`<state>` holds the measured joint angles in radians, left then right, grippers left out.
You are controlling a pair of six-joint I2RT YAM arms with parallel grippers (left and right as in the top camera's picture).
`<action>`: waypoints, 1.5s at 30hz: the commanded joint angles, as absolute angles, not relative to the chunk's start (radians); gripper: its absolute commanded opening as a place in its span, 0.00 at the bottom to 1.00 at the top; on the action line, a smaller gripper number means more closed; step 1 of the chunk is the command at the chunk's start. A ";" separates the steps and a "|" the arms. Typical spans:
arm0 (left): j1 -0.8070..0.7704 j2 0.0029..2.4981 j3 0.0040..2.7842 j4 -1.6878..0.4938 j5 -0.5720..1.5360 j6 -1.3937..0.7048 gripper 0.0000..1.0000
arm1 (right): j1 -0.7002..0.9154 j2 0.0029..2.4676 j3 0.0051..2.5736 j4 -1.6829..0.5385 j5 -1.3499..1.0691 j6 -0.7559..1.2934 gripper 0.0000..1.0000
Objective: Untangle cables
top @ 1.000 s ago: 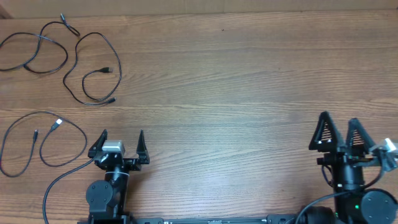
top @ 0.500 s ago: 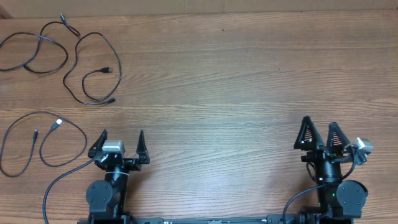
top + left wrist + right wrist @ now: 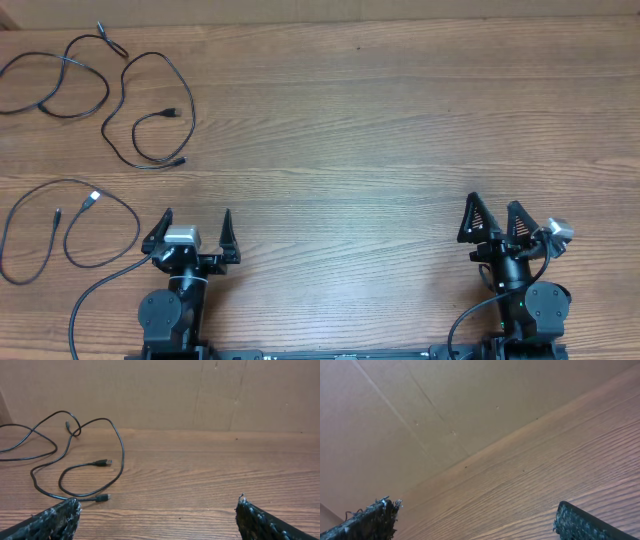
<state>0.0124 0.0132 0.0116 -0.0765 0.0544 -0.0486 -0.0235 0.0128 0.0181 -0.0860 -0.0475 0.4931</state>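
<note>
Thin black cables lie in loose loops at the table's far left. One crosses another near the top left corner. A separate looped cable with a silvery plug lies lower left. The left wrist view shows the upper cables ahead and left. My left gripper is open and empty near the front edge, right of the lower cable. My right gripper is open and empty at the front right, far from all cables. The right wrist view shows only bare wood between its fingers.
A brown cardboard wall stands along the table's far edge. A thicker black cable runs from the camera on the left gripper. The wooden table stretches between the two arms.
My right arm has moved left and turned slightly, its fingers staying open. The left arm and the cables have not moved.
</note>
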 commanded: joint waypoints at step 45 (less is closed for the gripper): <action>0.007 0.006 0.005 -0.076 0.041 -0.032 1.00 | 0.095 0.002 0.008 -0.087 -0.014 -0.208 1.00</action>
